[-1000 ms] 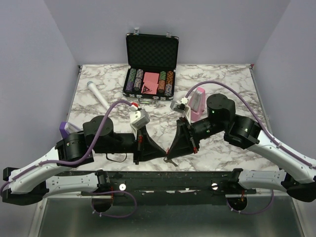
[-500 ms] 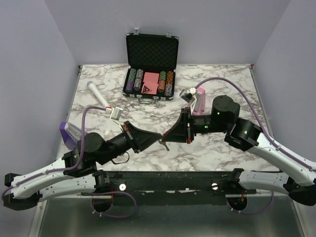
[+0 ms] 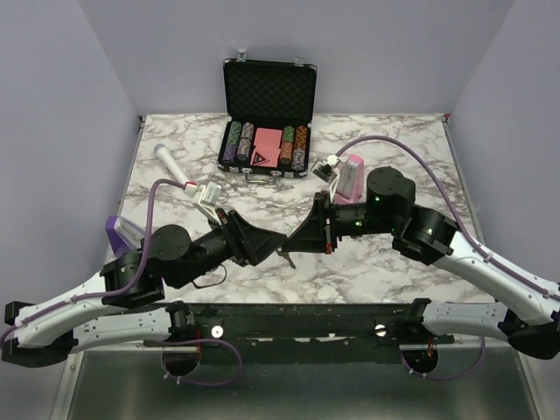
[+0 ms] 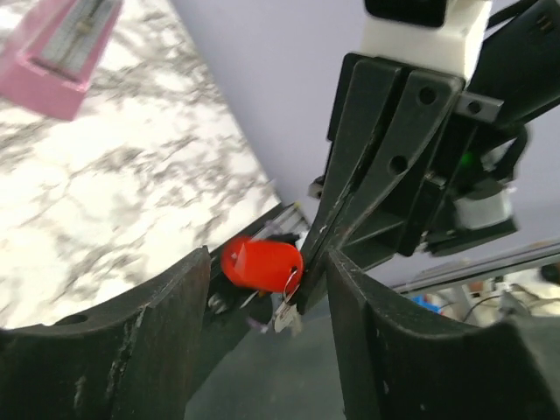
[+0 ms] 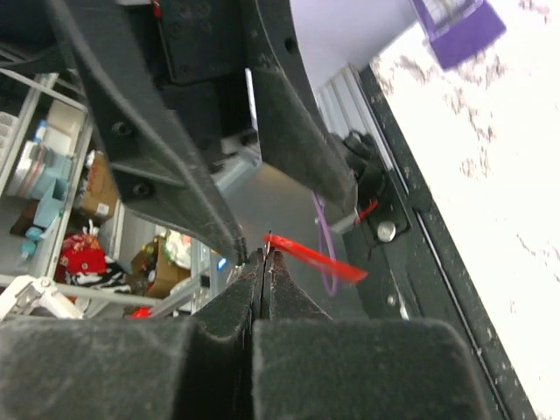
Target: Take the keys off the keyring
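Above the near edge of the marble table (image 3: 394,157), high up, two black robot grippers are brought tip to tip in mid-air. The right gripper (image 5: 262,262) is shown with its jaws pressed fully together. The keyring (image 4: 261,262), a bright red oval tag on a thin wire loop, is pinched at their tips and so held clear of the table. From the right wrist camera the tag is seen edge-on, as a thin red sliver sticking out sideways from the closed tips.

The left gripper (image 3: 278,244) is held with its jaws spread wide, one finger on each side of the tag, and nothing is gripped by it. Whether either finger brushes the tag cannot be told. The keys (image 4: 284,317), a tiny silver-grey piece, are seen dangling from the wire loop just below the tag, in the gap between the left fingers.

The arrangement is judged to be deliberate. The ring is anchored by one gripper so that the hanging metal is presented to the other, which is opened ready to close on it and work it off. The separation is not yet done.

Further back on the table, well apart from the grippers, an open black case of poker chips (image 3: 269,87), a pink metronome (image 3: 350,179) and a white microphone (image 3: 172,166) can be seen.
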